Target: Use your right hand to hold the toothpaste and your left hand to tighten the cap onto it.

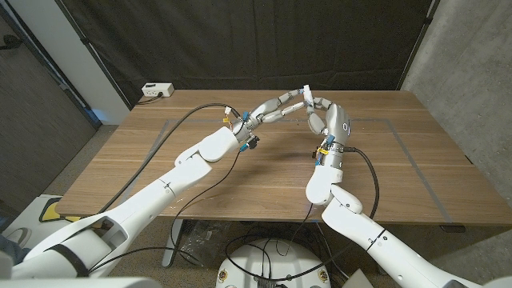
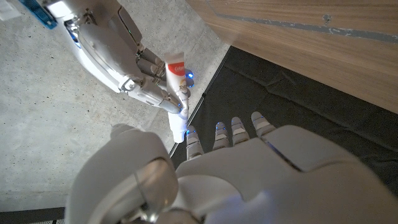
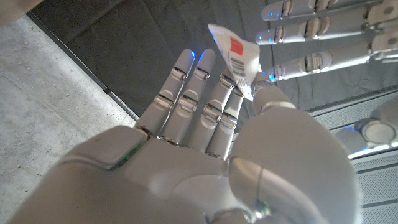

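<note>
Both hands are raised above the wooden table [image 1: 264, 172] and meet over its far middle. My right hand [image 1: 332, 122] grips a white toothpaste tube [image 2: 177, 81] with a red label, its flat crimped end [image 3: 235, 57] sticking out past the fingers. The tube's cap end [image 2: 179, 129] points at my left hand [image 2: 249, 177]. The cap sits close to the left fingertips. The left fingers [image 3: 323, 34] stay stretched out straight. In the head view the tube [image 1: 306, 90] is a small white tip where the hands touch.
A white power strip [image 1: 158, 90] lies at the table's far left corner. Black curtain hangs behind the table and a concrete wall stands to the right. Cables run along both forearms over the tabletop.
</note>
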Controlling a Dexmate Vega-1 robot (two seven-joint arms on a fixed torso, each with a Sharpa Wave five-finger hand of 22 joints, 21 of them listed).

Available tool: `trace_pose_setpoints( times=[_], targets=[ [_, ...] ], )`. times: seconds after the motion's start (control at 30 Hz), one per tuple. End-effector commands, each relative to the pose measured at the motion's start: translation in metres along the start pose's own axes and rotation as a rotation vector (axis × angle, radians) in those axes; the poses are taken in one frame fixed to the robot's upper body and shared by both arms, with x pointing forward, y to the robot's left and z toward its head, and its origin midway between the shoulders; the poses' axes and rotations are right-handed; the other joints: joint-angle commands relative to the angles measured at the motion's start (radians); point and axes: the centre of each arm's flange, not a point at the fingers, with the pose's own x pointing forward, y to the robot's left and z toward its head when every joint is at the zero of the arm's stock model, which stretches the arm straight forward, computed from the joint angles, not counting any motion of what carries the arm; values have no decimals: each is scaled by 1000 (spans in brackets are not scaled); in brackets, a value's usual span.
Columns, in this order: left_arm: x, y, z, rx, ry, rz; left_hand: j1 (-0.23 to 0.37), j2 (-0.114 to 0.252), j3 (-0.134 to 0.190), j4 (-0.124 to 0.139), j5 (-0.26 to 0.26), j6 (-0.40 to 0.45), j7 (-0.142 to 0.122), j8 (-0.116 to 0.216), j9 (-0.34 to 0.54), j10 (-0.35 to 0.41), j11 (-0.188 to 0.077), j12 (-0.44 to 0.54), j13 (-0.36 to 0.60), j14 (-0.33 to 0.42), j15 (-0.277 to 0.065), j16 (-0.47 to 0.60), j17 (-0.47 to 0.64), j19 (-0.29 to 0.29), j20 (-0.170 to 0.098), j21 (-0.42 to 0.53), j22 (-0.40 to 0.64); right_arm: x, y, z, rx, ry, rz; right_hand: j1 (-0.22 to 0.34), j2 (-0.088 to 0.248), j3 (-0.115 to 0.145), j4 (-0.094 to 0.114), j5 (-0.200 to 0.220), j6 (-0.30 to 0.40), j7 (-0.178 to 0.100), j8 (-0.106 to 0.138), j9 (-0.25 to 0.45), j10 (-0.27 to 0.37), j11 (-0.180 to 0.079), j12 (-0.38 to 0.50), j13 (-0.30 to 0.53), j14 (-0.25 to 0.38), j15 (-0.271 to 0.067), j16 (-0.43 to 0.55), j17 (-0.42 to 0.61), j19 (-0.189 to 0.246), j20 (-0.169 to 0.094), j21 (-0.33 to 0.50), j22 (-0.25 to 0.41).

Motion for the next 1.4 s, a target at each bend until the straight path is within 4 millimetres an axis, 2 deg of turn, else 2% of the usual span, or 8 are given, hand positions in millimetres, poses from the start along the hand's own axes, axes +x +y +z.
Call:
trace_pose_setpoints(
  times=[0.03, 0.3, 0.33, 0.73, 0.93, 1.13, 1.4],
  targets=[
    [6, -2, -1, -18, -9, -27, 8, 0, -6, -5, 6, 5, 0, 7, 0, -1, 2, 2, 0, -7, 1, 2, 2, -6, -1, 3, 2, -2, -18, 14, 33, -46, -64, -1, 9, 6, 0, 6, 32, -24, 3, 5, 5, -2, 3, 3, 8, -53, -2, 5, -6, -78, 6, -1],
    [7, 3, -1, -20, -21, -16, 8, 0, -6, -5, 6, 8, 0, 7, 0, 1, 3, 3, 0, -5, 0, 3, 2, -5, -1, 3, 3, -1, -15, 2, -4, -5, -42, -2, 7, 6, -1, 6, 32, -25, 2, 5, 4, -5, 2, 3, 7, -54, -2, 4, -6, -79, 6, -1],
    [6, 3, -1, -19, -21, -12, 8, 0, -6, -5, 6, 8, 0, 6, 0, 1, 3, 3, 0, -5, 0, 3, 2, -5, -1, 3, 3, 0, -14, 2, -7, -4, -38, -3, 8, 5, 0, 5, 32, -25, 2, 5, 4, 5, 2, 3, 7, -53, -2, 5, -7, -79, 6, -1],
    [-7, 9, 1, -7, -8, 47, 9, 0, -6, -4, 6, 12, 1, 7, -1, 5, 0, 4, 0, -2, -2, 4, 2, -4, -1, 4, 3, 8, 11, -12, -38, 39, 23, -3, 8, 6, 0, 6, 33, -22, 1, 5, 4, -6, 2, 3, 6, -54, -3, 5, -7, -78, 6, -1],
    [-10, 9, -1, -10, 1, 53, 9, 0, -7, -4, 6, 16, 1, 7, -1, 7, 0, 5, 0, -2, -2, 4, 2, -3, -1, 5, 3, 12, 20, -17, -50, 57, 56, -3, 9, 6, 0, 6, 33, -22, 0, 5, 3, 4, 1, 3, 7, -55, -2, 5, -7, -78, 5, -1],
    [-11, 10, -2, -11, 5, 51, 9, 0, -7, -4, 6, 20, 1, 8, -1, 8, 0, 5, 0, -2, -2, 4, 2, -3, -1, 5, 3, 12, 24, -18, -53, 58, 67, -4, 9, 6, 0, 6, 32, -21, -1, 5, 2, -3, 1, 3, 6, -53, -3, 5, -7, -78, 5, -1],
    [-8, 10, -4, -12, 9, 40, 10, 1, -7, -4, 6, 23, 1, 8, -1, 9, -1, 6, 0, -2, -2, 4, 2, -3, -2, 5, 3, 11, 23, -16, -44, 58, 60, -4, 8, 5, 0, 6, 31, -23, -2, 5, 2, 2, 1, 3, 6, -51, -2, 5, -7, -77, 6, -1]
  ],
)
